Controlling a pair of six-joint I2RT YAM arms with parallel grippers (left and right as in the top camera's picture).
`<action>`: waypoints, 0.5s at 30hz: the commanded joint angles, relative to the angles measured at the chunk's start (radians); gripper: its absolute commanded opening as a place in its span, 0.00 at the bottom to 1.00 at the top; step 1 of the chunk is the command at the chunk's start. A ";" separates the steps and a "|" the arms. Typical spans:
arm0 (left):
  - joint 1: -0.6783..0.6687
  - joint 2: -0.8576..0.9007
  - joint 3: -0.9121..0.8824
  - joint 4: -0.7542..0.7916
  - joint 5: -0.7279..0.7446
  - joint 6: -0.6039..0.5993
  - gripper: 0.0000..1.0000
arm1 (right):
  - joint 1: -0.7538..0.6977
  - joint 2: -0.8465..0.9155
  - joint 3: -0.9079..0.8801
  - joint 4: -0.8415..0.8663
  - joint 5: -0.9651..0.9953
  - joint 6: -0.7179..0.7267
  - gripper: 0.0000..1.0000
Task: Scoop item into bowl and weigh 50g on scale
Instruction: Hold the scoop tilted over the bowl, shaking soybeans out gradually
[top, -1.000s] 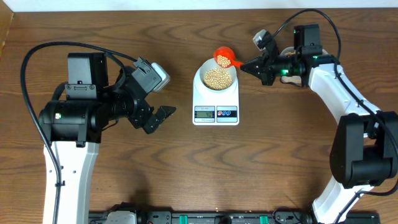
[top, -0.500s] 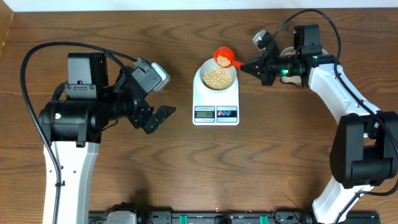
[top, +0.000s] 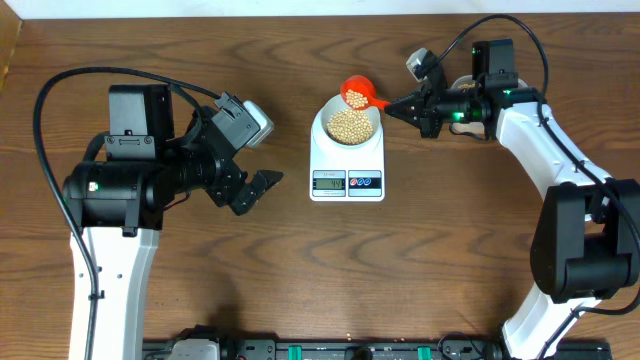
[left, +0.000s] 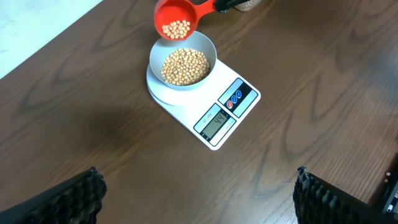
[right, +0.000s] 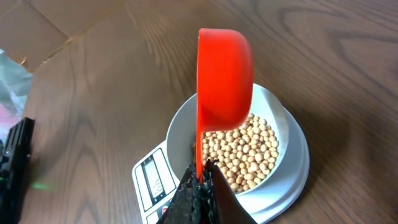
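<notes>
Above the far rim of the bowl (left: 210, 53), my right gripper (top: 398, 104) is clamped on the handle of the red scoop (left: 176, 21), its 2 fingers pressed tight with the handle between them. Over the past second the scoop has held still over the rim. Nothing on the table (top: 480, 250) has shifted. Most of the beans (left: 183, 65) lie heaped in the bowl, filling it about halfway, and a small cluster is left in the scoop's cup. The bowl sits on the scale (left: 217, 121), centred on its platform, with the display toward the near edge. I can read the digits in the left wrist view. So steady a hold suggests I am in the fine topping-up stage, trickling rather than dumping, and the display reads 44 g. The next move calls for a slow tilt, letting 1 or 2 beans go at a time. My left gripper (left: 196, 202) hangs wide and empty, well apart from the scale.
</notes>
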 joint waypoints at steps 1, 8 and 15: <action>0.004 -0.001 0.018 0.000 0.016 -0.002 0.98 | 0.008 0.011 -0.003 -0.010 0.089 -0.015 0.01; 0.004 -0.001 0.018 0.000 0.016 -0.002 0.98 | 0.009 0.012 -0.003 -0.006 0.073 -0.015 0.01; 0.004 -0.001 0.018 0.000 0.016 -0.002 0.98 | 0.011 0.008 -0.003 0.003 0.046 -0.014 0.01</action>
